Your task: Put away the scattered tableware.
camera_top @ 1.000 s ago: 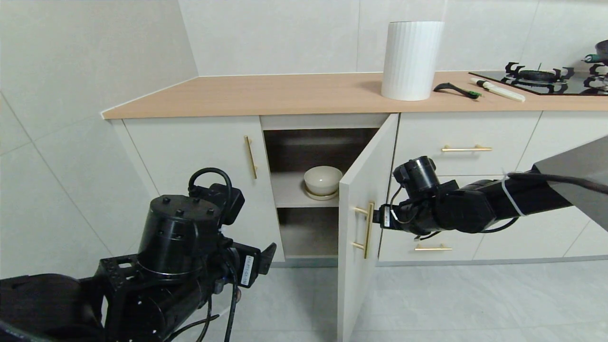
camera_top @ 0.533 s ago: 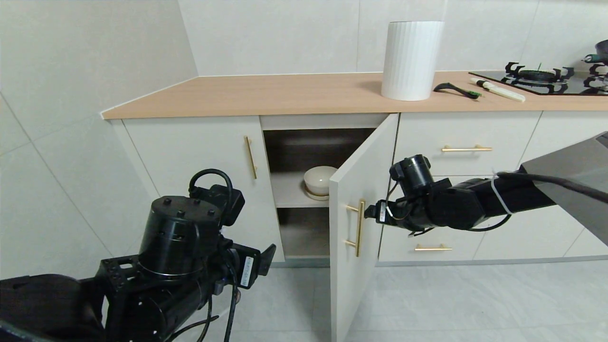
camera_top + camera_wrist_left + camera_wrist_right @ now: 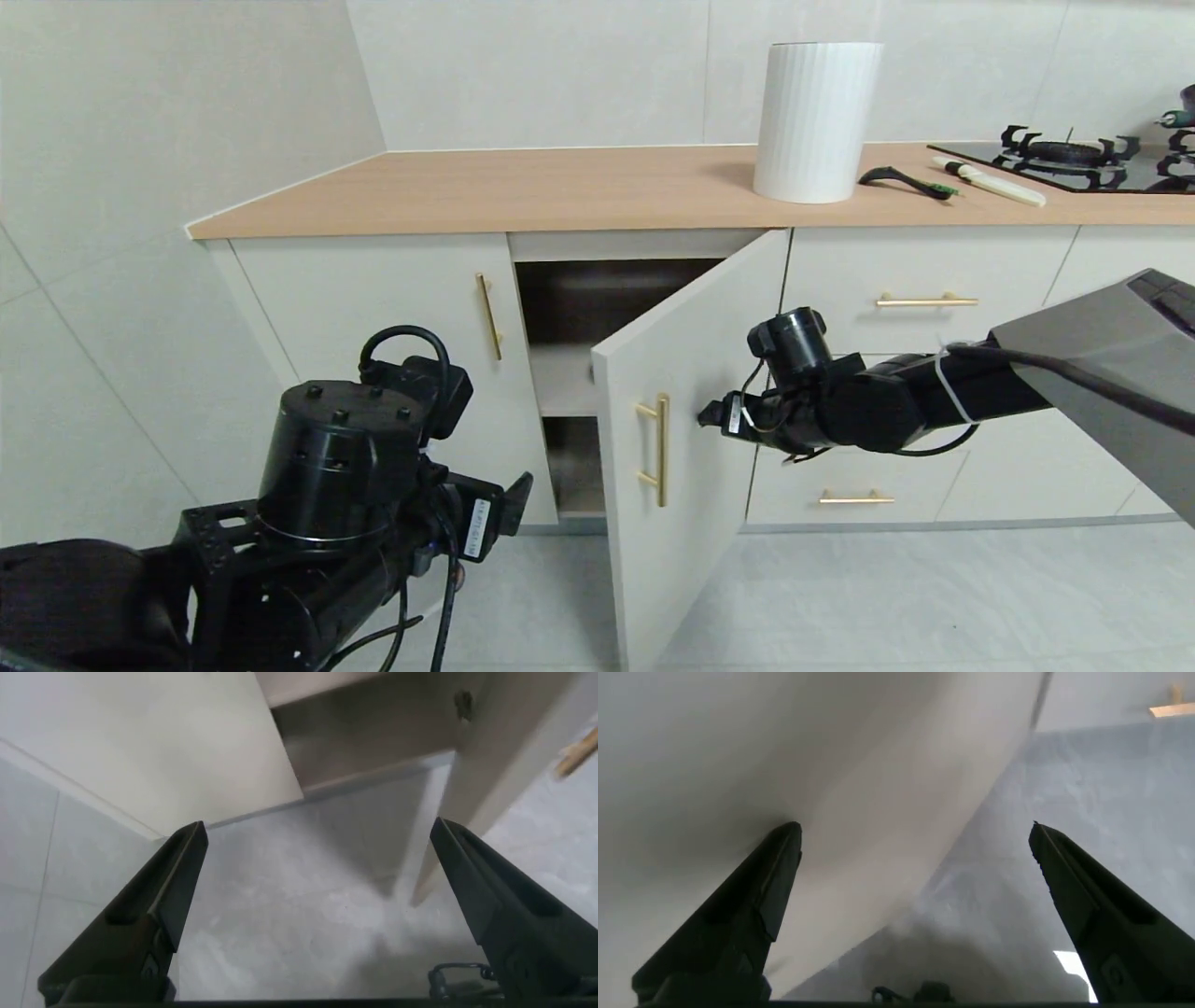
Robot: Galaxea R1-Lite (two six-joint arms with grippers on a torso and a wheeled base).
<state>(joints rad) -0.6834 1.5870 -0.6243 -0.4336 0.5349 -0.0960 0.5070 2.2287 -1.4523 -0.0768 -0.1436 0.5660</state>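
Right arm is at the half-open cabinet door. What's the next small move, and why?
Probably push the cabinet door a little way toward closed with the right gripper. Its open fingers sit at the door's outer face, beside the gold handle, and the door stands ajar, leaving a gap onto the shelf.

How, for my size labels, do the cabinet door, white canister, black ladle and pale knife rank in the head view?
1. cabinet door, also nearest.
2. white canister.
3. pale knife and black ladle: too alike to rank.
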